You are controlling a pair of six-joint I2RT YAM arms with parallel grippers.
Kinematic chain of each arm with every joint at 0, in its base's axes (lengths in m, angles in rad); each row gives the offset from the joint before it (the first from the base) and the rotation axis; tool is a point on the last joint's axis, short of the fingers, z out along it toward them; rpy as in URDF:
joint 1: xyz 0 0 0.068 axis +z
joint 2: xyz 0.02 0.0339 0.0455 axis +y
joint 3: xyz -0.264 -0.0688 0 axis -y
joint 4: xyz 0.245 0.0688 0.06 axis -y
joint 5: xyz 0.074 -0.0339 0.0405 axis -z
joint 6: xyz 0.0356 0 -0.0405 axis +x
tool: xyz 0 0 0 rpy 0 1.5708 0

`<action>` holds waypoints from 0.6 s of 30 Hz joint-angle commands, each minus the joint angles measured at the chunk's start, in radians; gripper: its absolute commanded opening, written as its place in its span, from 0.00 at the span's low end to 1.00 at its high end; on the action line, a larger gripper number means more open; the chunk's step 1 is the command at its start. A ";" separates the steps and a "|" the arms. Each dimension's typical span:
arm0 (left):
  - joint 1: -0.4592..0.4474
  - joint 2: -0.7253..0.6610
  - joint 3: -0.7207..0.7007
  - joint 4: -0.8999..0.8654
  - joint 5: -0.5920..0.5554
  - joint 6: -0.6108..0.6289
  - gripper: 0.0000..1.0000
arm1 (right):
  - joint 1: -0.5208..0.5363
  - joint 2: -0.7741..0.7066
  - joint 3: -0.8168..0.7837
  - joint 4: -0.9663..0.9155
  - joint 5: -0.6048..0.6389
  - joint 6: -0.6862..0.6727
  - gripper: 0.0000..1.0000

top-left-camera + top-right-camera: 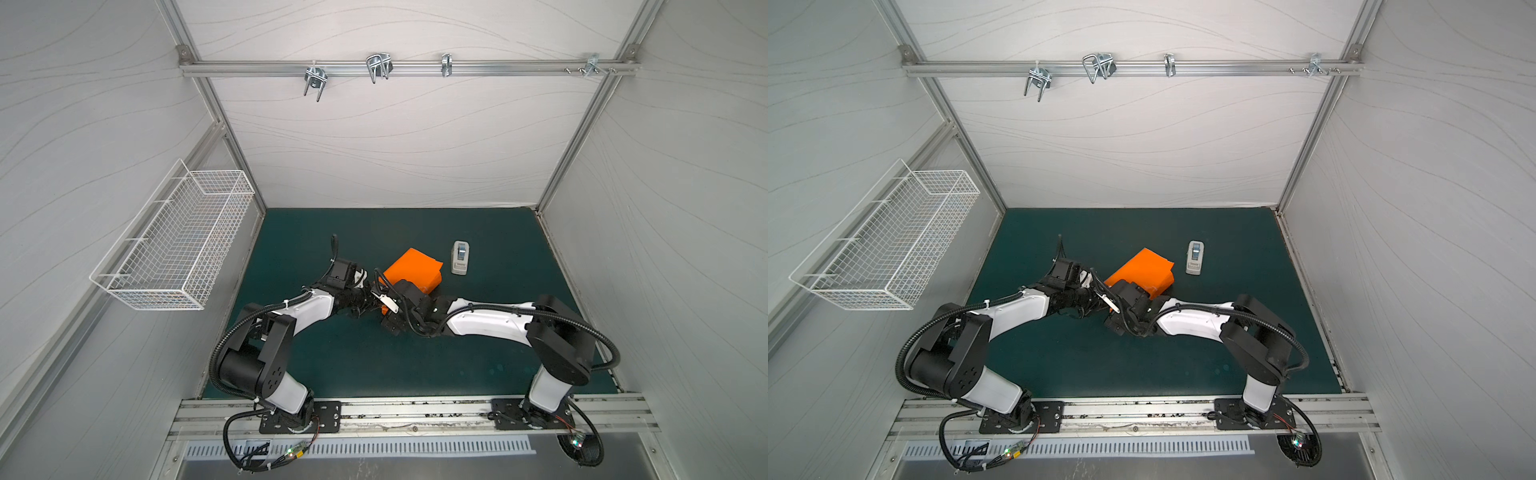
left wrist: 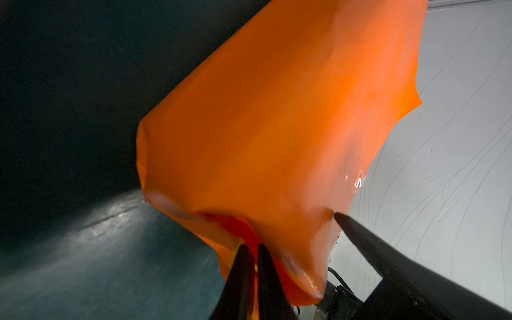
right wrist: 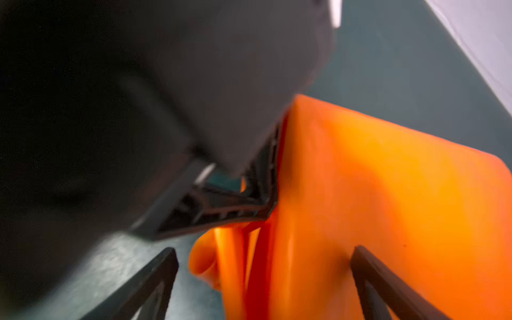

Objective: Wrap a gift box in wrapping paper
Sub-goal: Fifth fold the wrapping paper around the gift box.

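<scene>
Pinching wrapping paper (image 2: 277, 124), left end effector (image 2: 251, 247); top views hide grip

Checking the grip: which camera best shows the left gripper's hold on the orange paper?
The left wrist view: the left gripper is shut on a fold of the wrapping paper, close and sharp. The right wrist view shows it blurred; in both top views the arms crowd it.

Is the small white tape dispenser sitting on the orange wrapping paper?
No, the dispenser stands on the dark green mat beside the paper, apart from it.
</scene>
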 commanded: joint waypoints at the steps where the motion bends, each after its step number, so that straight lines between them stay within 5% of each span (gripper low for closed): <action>1: -0.006 0.003 0.035 0.042 0.018 -0.005 0.11 | -0.001 0.032 -0.009 0.018 0.086 -0.033 0.99; 8: -0.006 -0.003 0.033 0.037 0.018 -0.005 0.12 | -0.019 0.037 -0.017 0.009 0.069 -0.032 0.96; 14: 0.001 -0.058 0.046 -0.032 -0.013 0.014 0.39 | -0.052 0.004 -0.037 0.004 0.002 0.015 0.89; 18: 0.029 -0.159 0.052 -0.144 -0.080 0.061 0.46 | -0.074 -0.010 -0.047 -0.003 -0.053 0.043 0.85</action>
